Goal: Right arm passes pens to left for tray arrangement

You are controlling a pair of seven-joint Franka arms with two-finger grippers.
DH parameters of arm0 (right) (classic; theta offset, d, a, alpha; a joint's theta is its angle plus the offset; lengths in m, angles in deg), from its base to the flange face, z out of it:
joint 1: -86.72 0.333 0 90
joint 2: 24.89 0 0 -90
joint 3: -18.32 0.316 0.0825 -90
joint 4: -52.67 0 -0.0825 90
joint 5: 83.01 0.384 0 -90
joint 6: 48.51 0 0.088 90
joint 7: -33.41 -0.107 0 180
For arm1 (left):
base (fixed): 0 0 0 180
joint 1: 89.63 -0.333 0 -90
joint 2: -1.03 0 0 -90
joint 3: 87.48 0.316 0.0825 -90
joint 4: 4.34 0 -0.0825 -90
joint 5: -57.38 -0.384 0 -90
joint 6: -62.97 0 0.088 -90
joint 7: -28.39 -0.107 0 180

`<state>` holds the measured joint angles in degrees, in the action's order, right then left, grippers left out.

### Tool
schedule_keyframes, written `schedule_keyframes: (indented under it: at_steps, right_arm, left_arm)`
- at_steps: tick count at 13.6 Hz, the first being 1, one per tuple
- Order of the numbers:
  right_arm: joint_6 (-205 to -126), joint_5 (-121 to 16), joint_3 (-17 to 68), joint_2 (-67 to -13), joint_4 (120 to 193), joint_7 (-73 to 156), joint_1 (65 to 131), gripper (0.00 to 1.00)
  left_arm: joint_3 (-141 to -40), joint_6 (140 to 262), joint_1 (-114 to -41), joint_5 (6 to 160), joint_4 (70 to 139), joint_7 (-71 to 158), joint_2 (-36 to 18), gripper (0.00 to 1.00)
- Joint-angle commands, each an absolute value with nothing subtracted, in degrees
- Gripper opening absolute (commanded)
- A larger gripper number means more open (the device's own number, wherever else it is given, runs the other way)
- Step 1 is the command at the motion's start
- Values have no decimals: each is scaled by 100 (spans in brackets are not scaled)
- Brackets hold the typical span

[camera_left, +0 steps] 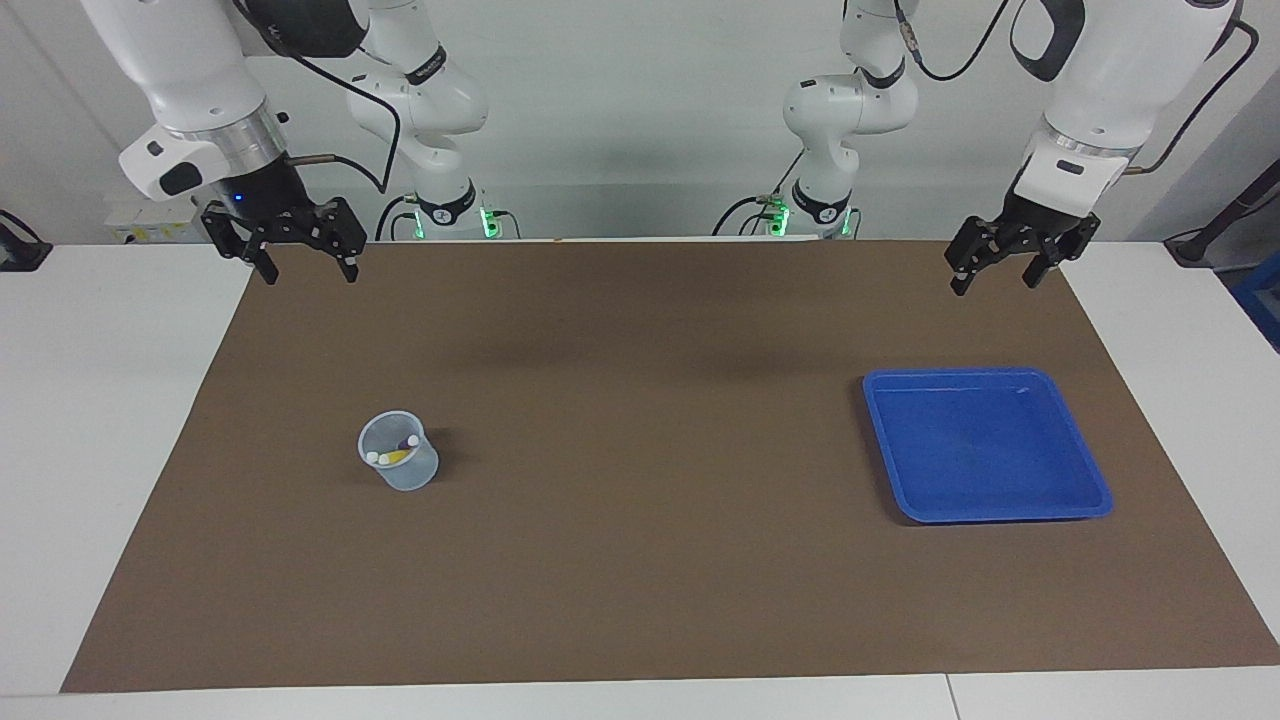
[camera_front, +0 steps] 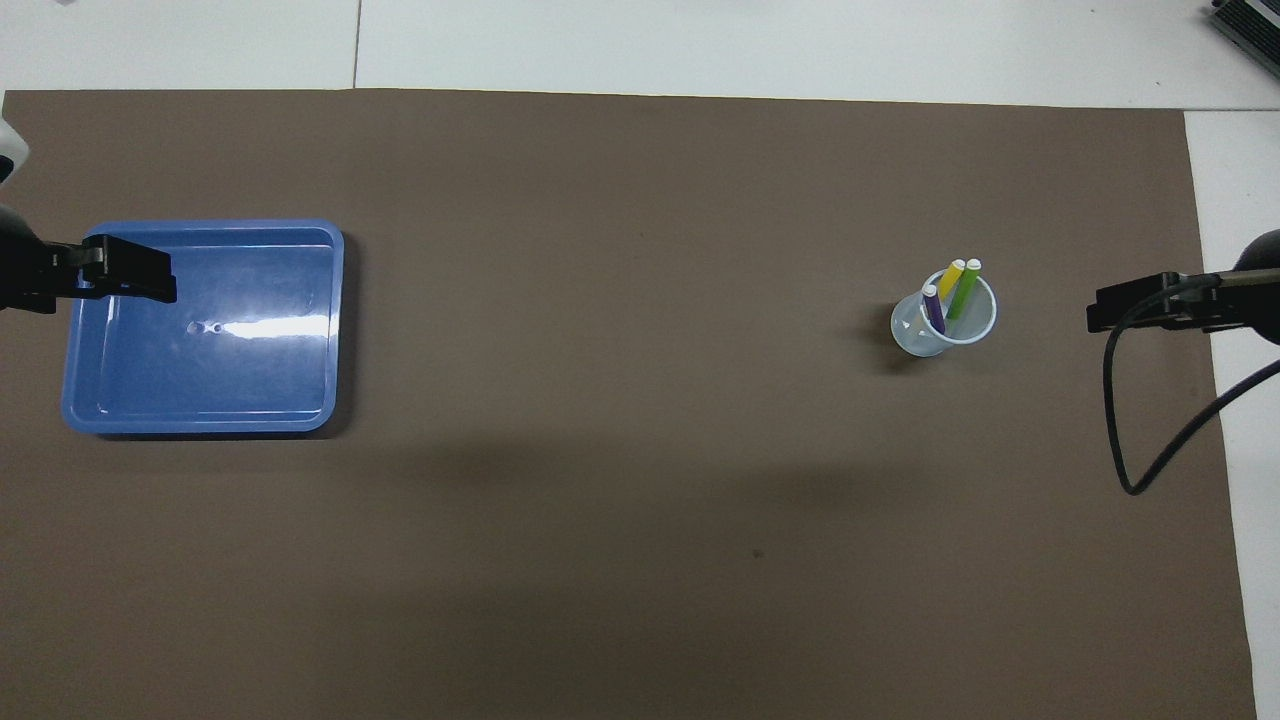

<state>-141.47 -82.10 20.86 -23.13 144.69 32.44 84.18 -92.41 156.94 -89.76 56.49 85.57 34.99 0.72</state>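
Pens (camera_front: 950,295): 3 are stood in a cup (camera_left: 399,465), well apart from the tray (camera_left: 985,445).
Left gripper (camera_left: 1003,277) and right gripper (camera_left: 311,268) are held up with fingers apart.

Two glossy white arms with silver wrist rings, looping black cables, green-lit bases, each ending in a black pincer: left pincer (camera_left: 1012,270), right pincer (camera_left: 310,268).

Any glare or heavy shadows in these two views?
Overhead view: a bright streak of glare lies across the tray floor; soft broad shadows darken the brown mat. Facing view: the tray shows almost no glare; the cup casts a small shadow.
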Motion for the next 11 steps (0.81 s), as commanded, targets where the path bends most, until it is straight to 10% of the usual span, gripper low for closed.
schedule_keyframes:
  at_steps: [1,11]
  right_arm:
    - [-14317,-8116,2096,-2155,14680,3227,8399,100]
    - [-14256,-8116,2105,-2120,14750,3218,8434,100]
  left_arm:
    - [-9178,15693,-8919,5562,8742,3481,235,100]
    - [-9178,15684,-8919,5562,8742,3481,235,100]
